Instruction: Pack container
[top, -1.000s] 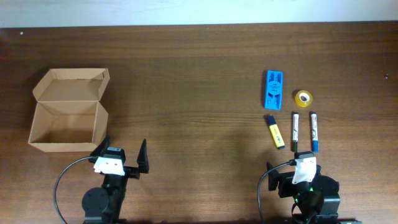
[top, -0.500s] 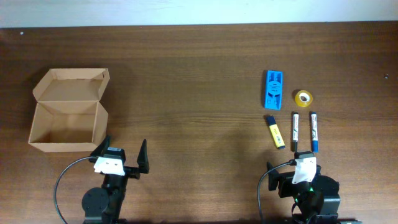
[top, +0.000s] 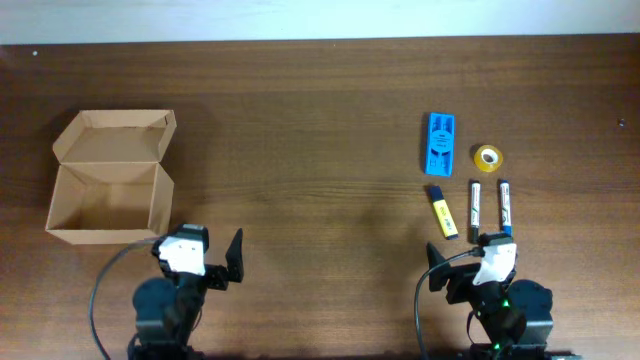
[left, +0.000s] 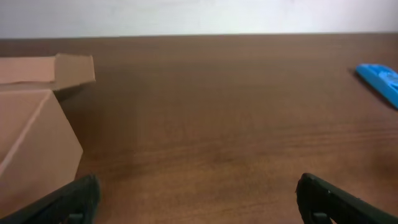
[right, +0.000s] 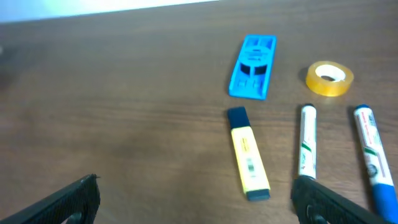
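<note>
The container (top: 110, 180) sits on the left part of the table (top: 320, 90) with its flap lid hinged back toward the far edge, so the bare brown floor shows from overhead. Its near right corner lies just ahead of the left gripper (top: 198, 258) and slightly to that gripper's left. Whether the two touch cannot be told from above. In the left wrist view the container (left: 31, 137) fills the left side, and its side wall stands just beyond the left finger of the left gripper (left: 199, 205), whose dark fingers are spread wide with nothing but bare wood between them. The container is well apart from the right gripper (top: 470, 262), across the width of the table. The left arm is folded low at the near edge and its gripper points toward the far side. The right arm is folded the same way at the near right, and the right gripper (right: 196, 205) has its fingers parted wide and grips nothing. Ahead of it lie a yellow highlighter (right: 249, 162), two markers (right: 306, 140) (right: 371, 152), a tape roll (right: 329, 78) and a blue plastic piece (right: 254, 66), all apart from the fingers.
</note>
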